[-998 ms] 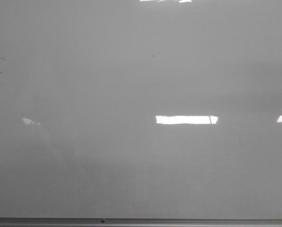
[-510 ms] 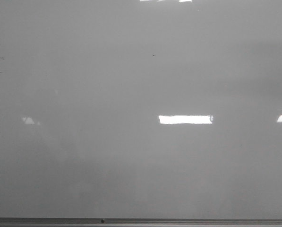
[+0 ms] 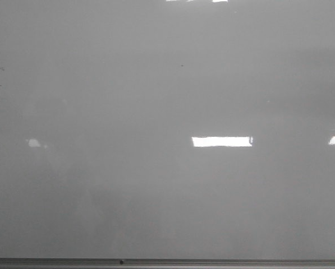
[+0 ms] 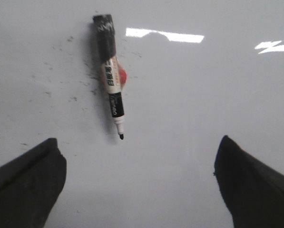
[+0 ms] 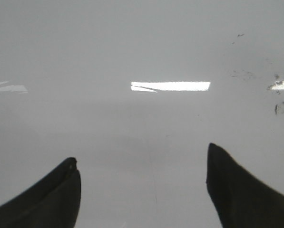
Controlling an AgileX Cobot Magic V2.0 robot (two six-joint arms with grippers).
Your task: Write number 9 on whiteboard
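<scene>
Left gripper point(image 4: 137, 183): jaws spread wide, nothing between them, 2 dark fingers point(image 4: 25, 183) at frame edges. Right gripper point(image 5: 142, 187): likewise spread, nothing held. 1 whiteboard point(image 3: 167, 185) fills front view, glossy, with bright rectangular reflections and 1 grey bottom rail point(image 3: 212, 262). No number 9 drawn on it. 1 uncapped black marker point(image 4: 111, 83) on board ahead of left gripper, tip toward fingers, 1 red object point(image 4: 122, 77) partly behind it. Scattered dark specks point(image 4: 73, 99) beside marker.
</scene>
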